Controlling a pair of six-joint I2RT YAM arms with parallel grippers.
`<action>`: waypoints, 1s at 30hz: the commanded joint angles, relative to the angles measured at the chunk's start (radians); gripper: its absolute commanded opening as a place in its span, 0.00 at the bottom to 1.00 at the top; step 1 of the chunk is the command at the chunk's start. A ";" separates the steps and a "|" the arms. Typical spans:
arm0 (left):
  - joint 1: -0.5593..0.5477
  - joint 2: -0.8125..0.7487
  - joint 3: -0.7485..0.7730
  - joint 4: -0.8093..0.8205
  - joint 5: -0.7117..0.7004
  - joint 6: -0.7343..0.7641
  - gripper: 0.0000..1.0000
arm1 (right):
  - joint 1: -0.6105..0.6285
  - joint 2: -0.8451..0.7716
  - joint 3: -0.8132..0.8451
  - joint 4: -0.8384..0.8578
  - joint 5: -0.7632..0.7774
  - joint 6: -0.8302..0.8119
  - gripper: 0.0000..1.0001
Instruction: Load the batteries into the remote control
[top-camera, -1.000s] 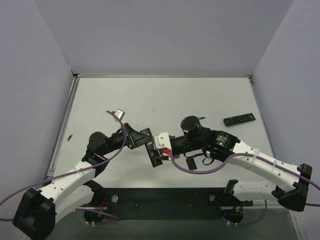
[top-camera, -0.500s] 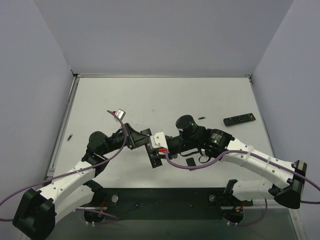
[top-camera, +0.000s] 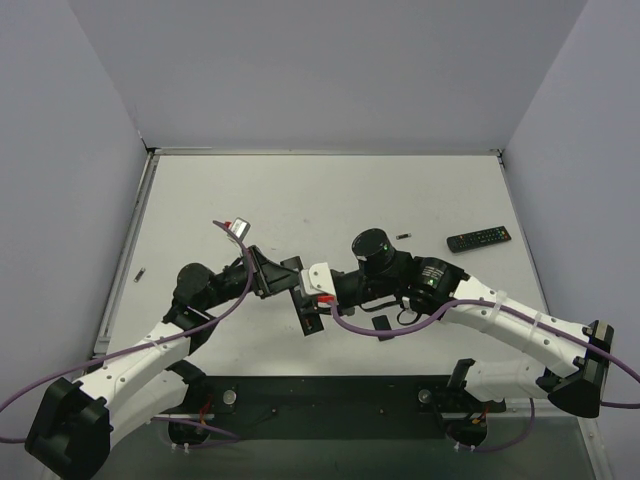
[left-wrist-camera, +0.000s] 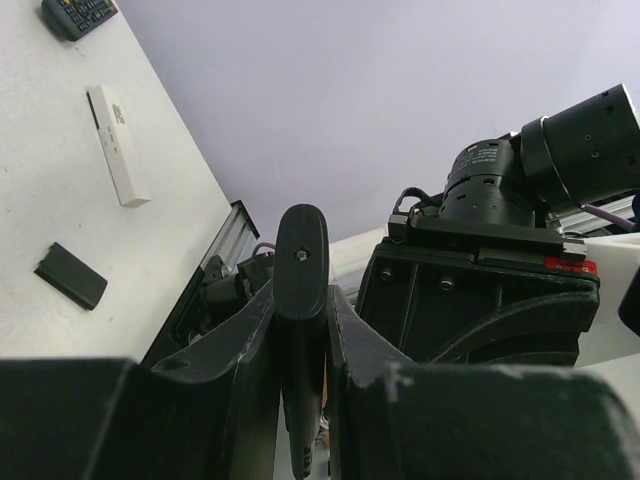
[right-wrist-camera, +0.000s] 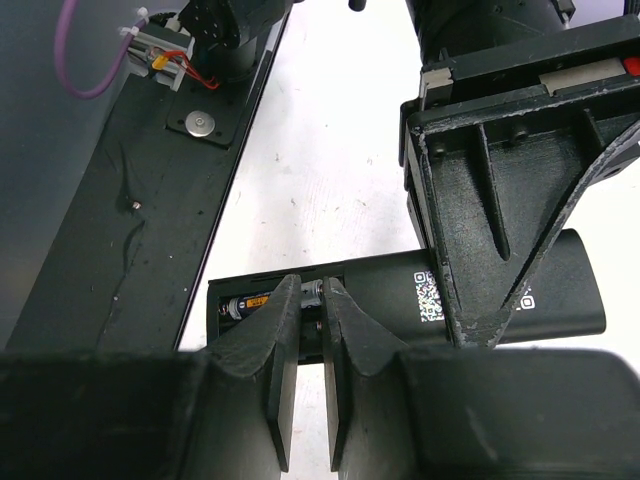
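My right gripper (right-wrist-camera: 310, 290), fingers pinched nearly together, has edged onto the battery (right-wrist-camera: 250, 303) seating in the remote (right-wrist-camera: 375, 285) that my left gripper (left-wrist-camera: 300, 300) clamps.

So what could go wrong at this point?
Only the left gripper clamps the remote, so a push might twist it loose. The right gripper presses on a battery at the open compartment, and it could seat crooked or pop out. The two grippers sit very close and might bump.
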 joint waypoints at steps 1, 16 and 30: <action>0.004 -0.023 0.040 0.151 -0.043 -0.062 0.00 | -0.005 0.011 -0.027 -0.008 -0.035 0.002 0.09; 0.004 -0.067 0.088 0.162 -0.047 -0.067 0.00 | -0.003 0.029 -0.111 -0.002 0.073 -0.002 0.09; 0.004 -0.092 0.083 0.119 -0.050 -0.059 0.00 | 0.116 0.041 -0.177 0.043 0.440 -0.119 0.18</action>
